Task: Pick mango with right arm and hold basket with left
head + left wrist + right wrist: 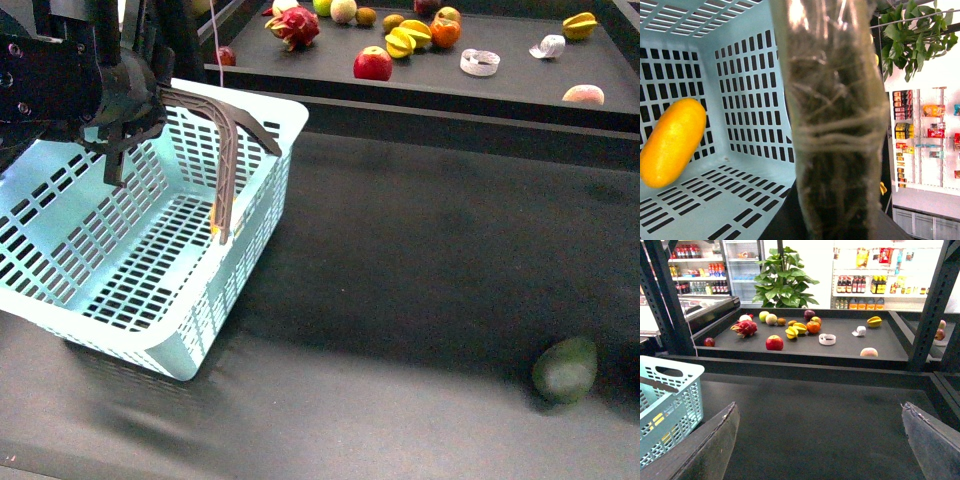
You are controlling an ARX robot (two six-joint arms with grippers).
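Note:
The light-blue basket (150,300) sits tilted at the left of the dark table. My left gripper (120,135) is shut on its grey-brown handle (232,140), which fills the left wrist view as a blurred band (835,125). The yellow-orange mango (671,142) lies inside the basket (740,75), against a slotted wall. Only a sliver of it shows in the front view. My right gripper (820,450) is open over bare table, with nothing between its fingers (710,450). The basket's corner (670,405) is off to its side.
A dark green oval fruit (565,369) lies near the front right. The raised rear shelf (520,90) carries a red apple (373,64), a dragon fruit (296,26), star fruits (410,38) and other fruit. Black shelf posts (932,305) flank it.

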